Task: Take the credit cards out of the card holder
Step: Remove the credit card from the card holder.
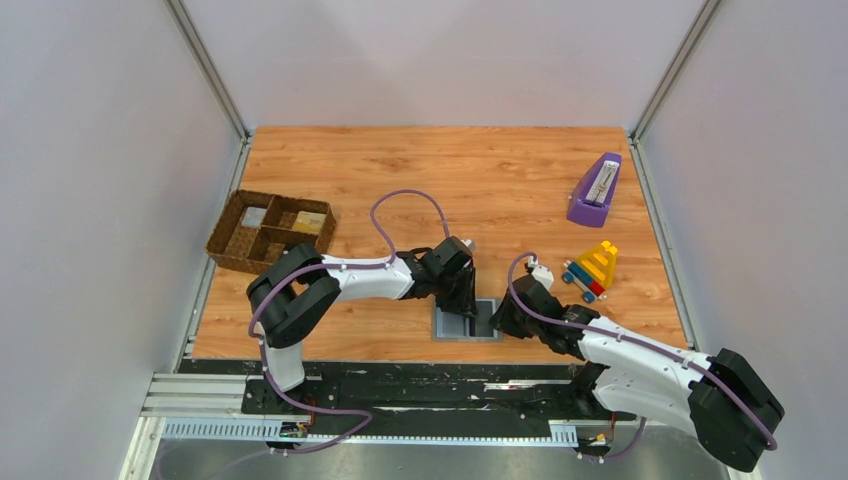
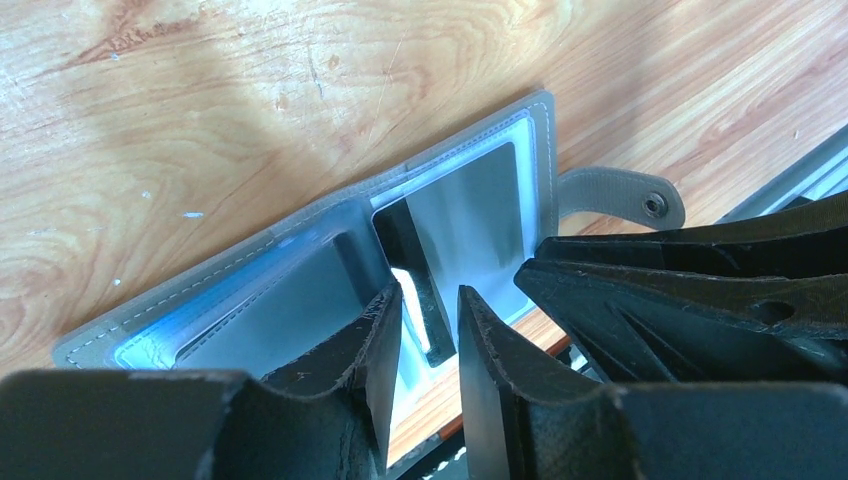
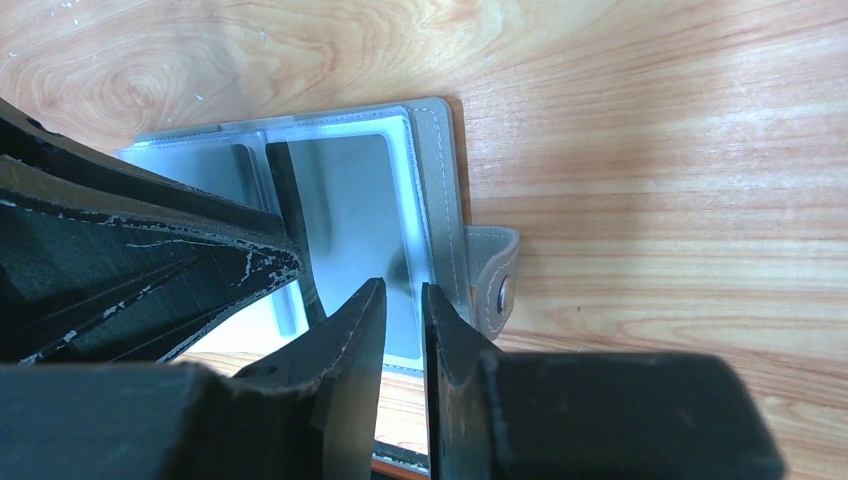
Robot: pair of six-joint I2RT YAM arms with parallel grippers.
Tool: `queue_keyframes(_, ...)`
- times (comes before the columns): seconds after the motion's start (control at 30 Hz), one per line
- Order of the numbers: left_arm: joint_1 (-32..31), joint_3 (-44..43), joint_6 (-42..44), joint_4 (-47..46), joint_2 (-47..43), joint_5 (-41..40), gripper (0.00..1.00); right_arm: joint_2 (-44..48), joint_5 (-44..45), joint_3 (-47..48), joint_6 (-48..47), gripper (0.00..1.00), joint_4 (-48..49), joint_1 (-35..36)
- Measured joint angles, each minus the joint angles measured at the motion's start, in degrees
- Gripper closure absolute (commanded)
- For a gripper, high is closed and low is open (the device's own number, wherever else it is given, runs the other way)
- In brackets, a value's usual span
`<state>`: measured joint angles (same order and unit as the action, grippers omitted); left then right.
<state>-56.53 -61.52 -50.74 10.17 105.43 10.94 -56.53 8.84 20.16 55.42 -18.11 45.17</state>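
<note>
Left end effector [image 2: 430,295] hovered narrowly open over the card holder's [image 2: 470,200] fold at the tabletop's [image 1: 500,190] six o'clock edge. Whether the right end effector [image 3: 402,287], nearly closed, pinched a pocket was unclear. Pulling could drag the holder off that edge.

Looking down on a wood-grain tabletop [image 1: 450,170]. Carrying a brown woven tray [image 1: 232,250] by the left edge, split into compartments. Bearing a holder [image 1: 462,328] near the front edge, about midway across, lying open and flat with pale pocket panels facing up and a snap tab [image 3: 490,270] sticking out sideways onto the wood. Holding up a purple wedge [image 1: 596,190] at the far right, and a toy [image 1: 592,268] of coloured blocks nearer the front on that side.
</note>
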Motion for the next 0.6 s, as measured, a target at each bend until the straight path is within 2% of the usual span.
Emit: queue_keyframes(0.6, -0.5, -0.2, 0.8, 2.3, -1.4, -2.5, 0.6, -1.6, -1.4, -0.2, 0.0, 0.8, 2.4, -0.1)
